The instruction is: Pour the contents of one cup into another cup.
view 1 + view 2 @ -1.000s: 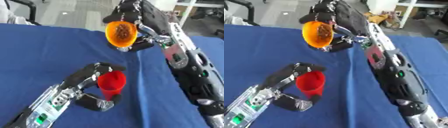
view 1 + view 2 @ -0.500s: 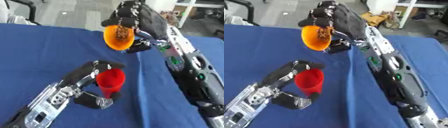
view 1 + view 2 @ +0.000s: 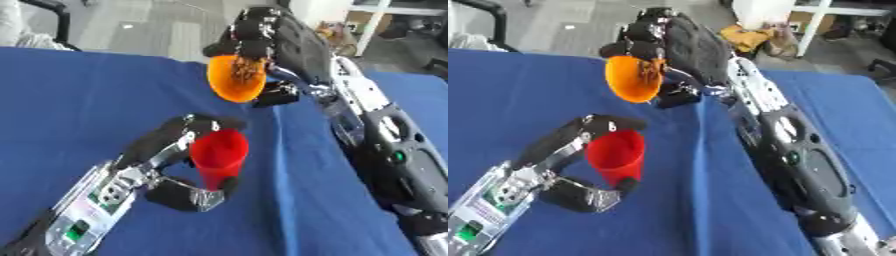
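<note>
Pour step in hand. Right robot hand curled round orange cup, tipped, brown contents visible, above and beyond red cup. Left robot hand wraps red cup, upright above blue tabletop. Next, likely: bring orange cup's rim over red cup, tilt further.

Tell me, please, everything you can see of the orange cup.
The orange cup is a plain, smooth cup that looks like plastic, wider at the mouth than at the base. The right robot hand holds it in the air, fingers curled over its upper rim from above. It is tipped well over on its side, mouth facing the camera, with brownish bits showing inside near the upper rim. It hangs above and beyond the red cup, apart from it, over the blue table.
</note>
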